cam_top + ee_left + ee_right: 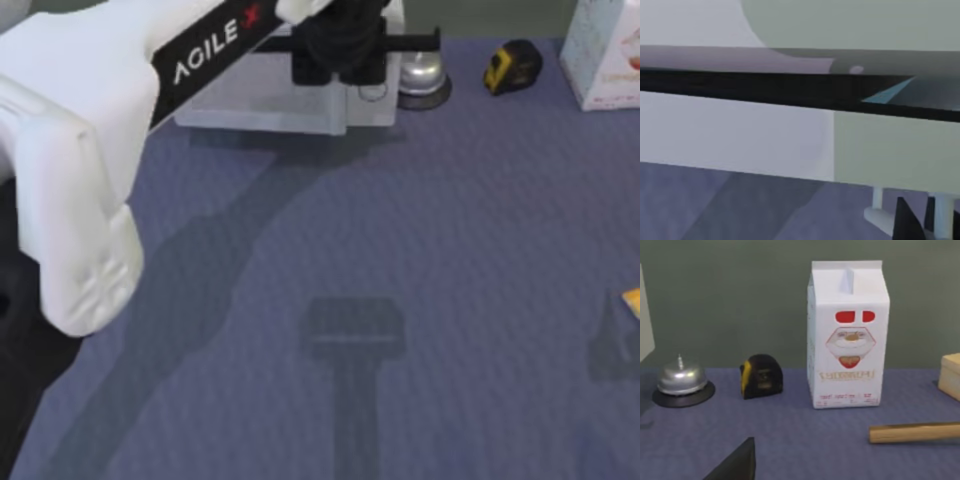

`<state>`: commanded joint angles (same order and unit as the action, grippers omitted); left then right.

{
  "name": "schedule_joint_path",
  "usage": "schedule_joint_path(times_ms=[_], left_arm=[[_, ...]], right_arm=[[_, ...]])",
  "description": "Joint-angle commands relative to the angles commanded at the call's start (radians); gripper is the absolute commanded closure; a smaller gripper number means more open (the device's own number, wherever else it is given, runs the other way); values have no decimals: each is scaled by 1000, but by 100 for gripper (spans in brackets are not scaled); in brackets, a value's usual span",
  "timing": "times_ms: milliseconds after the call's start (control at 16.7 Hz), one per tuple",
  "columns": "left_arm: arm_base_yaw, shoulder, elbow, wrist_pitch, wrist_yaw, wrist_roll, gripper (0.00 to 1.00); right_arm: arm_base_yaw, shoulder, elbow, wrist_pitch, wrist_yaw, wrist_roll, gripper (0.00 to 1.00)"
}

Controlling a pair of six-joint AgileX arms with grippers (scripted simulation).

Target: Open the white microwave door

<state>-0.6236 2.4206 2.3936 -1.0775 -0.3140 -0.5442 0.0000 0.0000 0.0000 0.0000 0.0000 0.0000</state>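
The white microwave (250, 100) stands at the table's far edge, left of centre. My left arm reaches over it, and its black gripper (340, 50) is at the microwave's front. In the left wrist view the pale door (890, 150) fills the frame. A dark gap that widens to one side separates it from the body, so it looks slightly ajar. The left gripper (917, 220) is shut on the door's white bar handle (882, 216). Only a dark corner of my right gripper (737, 467) shows, low over the table and away from the microwave.
A silver bell (420, 80) sits just right of the microwave, with a black-and-yellow tape measure (512, 66) beyond it. A white carton (605, 55) with pink print stands at the far right. A wooden stick (915, 432) and block (951, 375) lie near the right gripper.
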Motion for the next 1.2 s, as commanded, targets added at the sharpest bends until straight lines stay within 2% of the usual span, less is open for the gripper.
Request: schedule_joint_path(times_ms=[180, 1200], left_arm=[[6, 13, 39, -47, 18, -11, 100], [6, 13, 39, -47, 18, -11, 100]], right_arm=[[0, 0, 0, 0, 0, 0, 0], [0, 0, 0, 0, 0, 0, 0]])
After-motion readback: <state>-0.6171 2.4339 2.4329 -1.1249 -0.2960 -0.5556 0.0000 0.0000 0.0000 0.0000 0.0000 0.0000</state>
